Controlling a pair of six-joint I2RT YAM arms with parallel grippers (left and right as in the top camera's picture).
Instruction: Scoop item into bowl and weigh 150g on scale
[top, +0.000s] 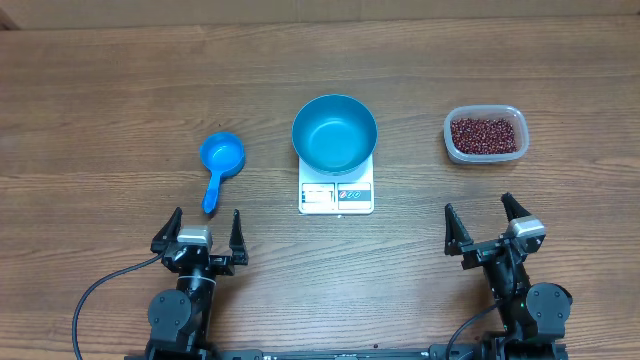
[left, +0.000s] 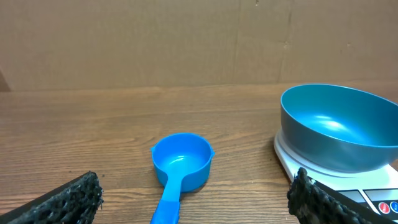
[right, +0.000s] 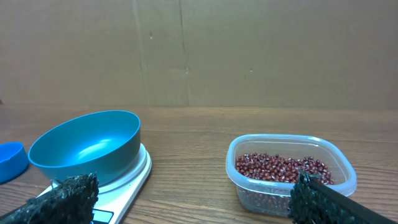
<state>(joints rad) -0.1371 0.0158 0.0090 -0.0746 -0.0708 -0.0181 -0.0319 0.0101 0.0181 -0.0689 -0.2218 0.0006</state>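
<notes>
Both claws stand wide, with nothing between their fingers. Just ahead of the left gripper (top: 206, 218) lies a small blue scoop (top: 220, 160), its handle pointing back at the claw. Ahead and to its right the bowl (top: 334, 133) sits empty on the scale (top: 336, 197), whose front markings are too small to read. Ahead of the right gripper (top: 478, 205) 1 clear tub (top: 449, 137) holds the beans (top: 486, 134). All 3 views show the cardboard wall (right: 249, 50). The left wrist view misses the tub.
</notes>
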